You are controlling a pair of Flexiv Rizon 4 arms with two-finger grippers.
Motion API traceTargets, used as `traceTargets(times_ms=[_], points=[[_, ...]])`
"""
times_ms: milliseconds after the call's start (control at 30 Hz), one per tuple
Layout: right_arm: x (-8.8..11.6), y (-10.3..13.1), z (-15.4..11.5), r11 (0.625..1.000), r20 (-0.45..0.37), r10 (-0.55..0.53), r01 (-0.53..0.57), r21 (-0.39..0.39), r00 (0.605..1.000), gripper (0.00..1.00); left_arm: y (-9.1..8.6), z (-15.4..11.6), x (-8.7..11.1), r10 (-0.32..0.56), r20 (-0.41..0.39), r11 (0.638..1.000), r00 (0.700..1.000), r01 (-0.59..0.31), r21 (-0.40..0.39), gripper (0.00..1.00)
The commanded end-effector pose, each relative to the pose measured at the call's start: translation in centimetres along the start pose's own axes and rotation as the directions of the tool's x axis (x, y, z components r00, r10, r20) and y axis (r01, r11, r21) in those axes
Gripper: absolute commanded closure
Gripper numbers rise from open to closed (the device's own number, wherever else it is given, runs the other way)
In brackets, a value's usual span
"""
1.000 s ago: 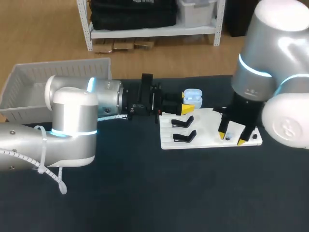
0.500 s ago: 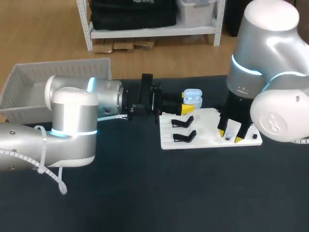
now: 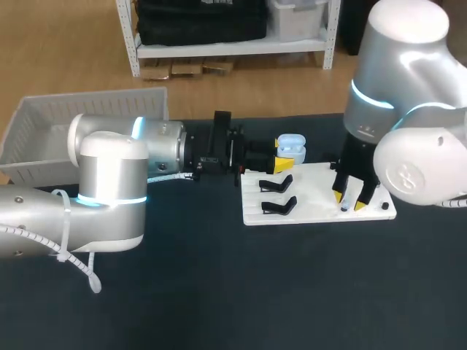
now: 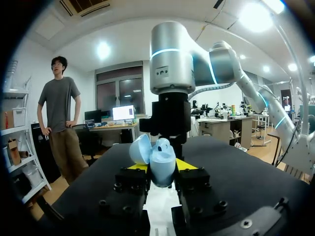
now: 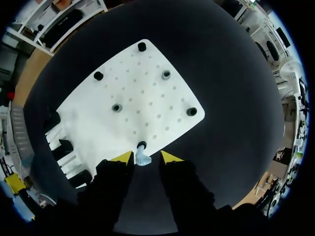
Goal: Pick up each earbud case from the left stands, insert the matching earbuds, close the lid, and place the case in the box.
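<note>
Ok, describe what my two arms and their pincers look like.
The left arm and the right arm are both built of rounded silver-grey links with white joint caps and glowing cyan rings. A white cable with zip ties runs along the left arm. The left pincer and the right pincer each have a black, bolted body and two fingers with bright yellow tips.

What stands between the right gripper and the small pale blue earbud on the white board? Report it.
Nothing visible does. The small pale blue earbud sits at the flat white board's edge, right between the right gripper's open yellow tips.
</note>
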State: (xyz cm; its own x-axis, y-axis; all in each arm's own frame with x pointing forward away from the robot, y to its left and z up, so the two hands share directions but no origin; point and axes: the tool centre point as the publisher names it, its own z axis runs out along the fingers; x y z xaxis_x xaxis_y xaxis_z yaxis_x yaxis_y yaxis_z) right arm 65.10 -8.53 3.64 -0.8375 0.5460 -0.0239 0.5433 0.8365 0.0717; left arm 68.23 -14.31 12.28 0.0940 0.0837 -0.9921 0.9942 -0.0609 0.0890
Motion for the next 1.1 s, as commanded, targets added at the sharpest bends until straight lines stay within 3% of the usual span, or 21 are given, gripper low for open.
traceTargets(times_ms=[33,733,833,933,1100], points=[[0.03,0.01,0.26,1.0,-0.001,0.0,0.0,-0.001,1.0,0.7,-0.14,0.03,0.11,0.004,0.004,1.0,1.0,-0.004,-0.006,1.0],[0.11,0.3,1.17,1.0,-0.011,-0.01,0.01,0.013,1.0,0.76,-0.14,0.03,0.11,0.004,0.004,1.0,1.0,-0.004,-0.006,1.0],[0.12,0.27,1.17,1.0,-0.012,-0.011,0.011,0.013,1.0,0.8,-0.14,0.03,0.11,0.004,0.004,1.0,1.0,-0.004,-0.006,1.0],[0.14,0.24,1.15,1.0,-0.012,-0.011,0.011,0.012,1.0,0.97,-0.14,0.03,0.11,0.004,0.004,1.0,1.0,-0.004,-0.006,1.0],[0.33,0.08,0.81,1.0,-0.006,-0.012,0.012,0.008,1.0,1.0,-0.14,0.03,0.11,0.004,0.004,1.0,1.0,-0.004,-0.006,1.0]])
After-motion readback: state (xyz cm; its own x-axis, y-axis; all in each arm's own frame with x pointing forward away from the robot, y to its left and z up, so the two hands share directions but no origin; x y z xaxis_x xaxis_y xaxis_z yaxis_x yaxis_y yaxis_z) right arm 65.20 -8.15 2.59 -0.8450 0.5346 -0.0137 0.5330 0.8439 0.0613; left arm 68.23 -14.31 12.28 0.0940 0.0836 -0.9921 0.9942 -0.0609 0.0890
